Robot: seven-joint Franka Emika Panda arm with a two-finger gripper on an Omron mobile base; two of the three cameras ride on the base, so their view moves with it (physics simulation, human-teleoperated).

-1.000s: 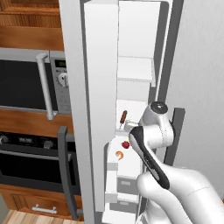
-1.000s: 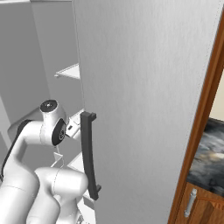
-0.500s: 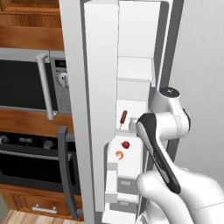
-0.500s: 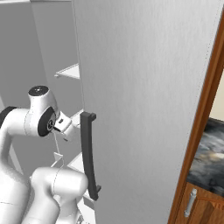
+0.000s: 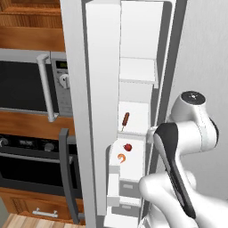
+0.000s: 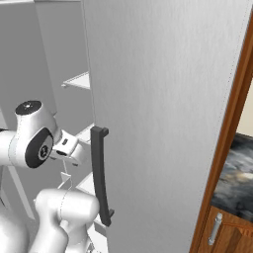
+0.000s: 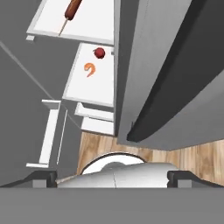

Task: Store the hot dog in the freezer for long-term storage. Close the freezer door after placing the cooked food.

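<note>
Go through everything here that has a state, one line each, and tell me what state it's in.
hot dog: lying on a white freezer shelf, not held
freezer door: open
freezer: open, shelves showing
gripper: open, holding nothing
right fridge door: closed
microwave: door shut
oven: door shut

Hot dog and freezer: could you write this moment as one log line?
hot dog: lying on freezer shelf | freezer door: open | gripper: jaws open, holding nothing
</note>
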